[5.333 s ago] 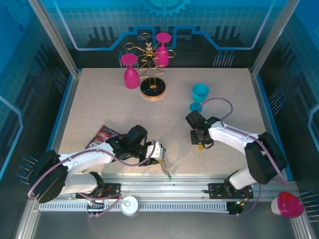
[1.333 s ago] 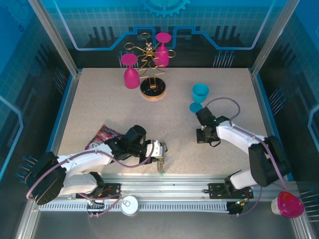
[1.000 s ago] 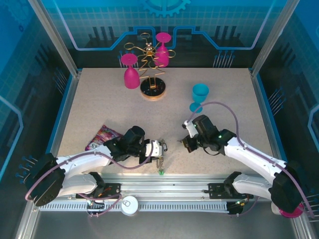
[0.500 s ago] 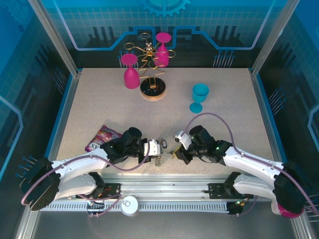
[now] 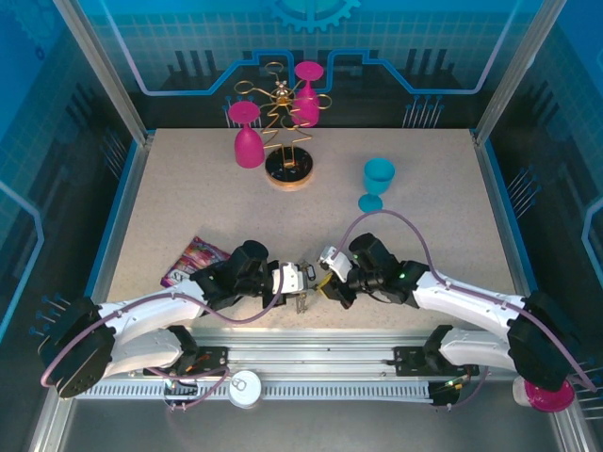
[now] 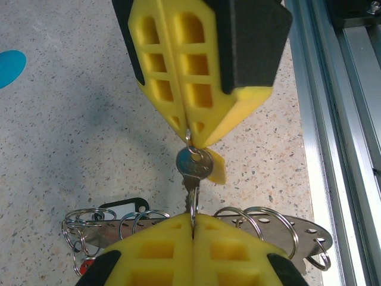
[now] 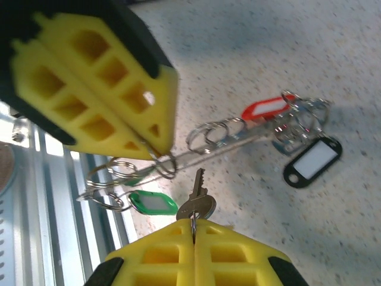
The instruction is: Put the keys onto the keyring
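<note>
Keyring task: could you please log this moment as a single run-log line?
left fingers: shut on keyring | right fingers: shut on key | key tip near keyring, not yet threaded

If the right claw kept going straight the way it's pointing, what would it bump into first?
The key pinched in the right claw would probably touch the keyring first, held by the left claw just ahead; exact depth is unclear.

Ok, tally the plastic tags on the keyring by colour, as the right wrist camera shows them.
Red tag: 1
Green tag: 1
Black tag: 1
Total: 3
</note>
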You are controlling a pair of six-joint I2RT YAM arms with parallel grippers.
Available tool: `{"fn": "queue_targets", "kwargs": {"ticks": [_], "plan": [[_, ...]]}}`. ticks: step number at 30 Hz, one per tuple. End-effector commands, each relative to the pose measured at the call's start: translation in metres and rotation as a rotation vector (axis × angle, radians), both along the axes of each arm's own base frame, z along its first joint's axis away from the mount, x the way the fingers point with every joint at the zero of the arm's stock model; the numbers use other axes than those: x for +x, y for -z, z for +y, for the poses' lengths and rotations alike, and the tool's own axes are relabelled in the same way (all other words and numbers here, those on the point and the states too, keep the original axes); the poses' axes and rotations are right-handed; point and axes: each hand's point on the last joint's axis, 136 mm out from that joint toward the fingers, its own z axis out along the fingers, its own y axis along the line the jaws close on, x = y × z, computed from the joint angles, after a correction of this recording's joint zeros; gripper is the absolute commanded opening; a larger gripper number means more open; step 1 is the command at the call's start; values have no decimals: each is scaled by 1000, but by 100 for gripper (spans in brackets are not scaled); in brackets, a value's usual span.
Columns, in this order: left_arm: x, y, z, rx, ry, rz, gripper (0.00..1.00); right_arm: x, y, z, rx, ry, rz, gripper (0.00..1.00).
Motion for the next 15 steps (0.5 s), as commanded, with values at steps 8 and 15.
{"fn": "queue_targets", "kwargs": {"ticks": [8, 15], "plan": [[-4, -6, -2, -53, 17, -25, 0, -14, -12, 19, 102, -157, -49, 0], [-3, -5, -3, -56, 18, -28, 0, -13, -11, 22, 93, -168, -44, 0]]}}
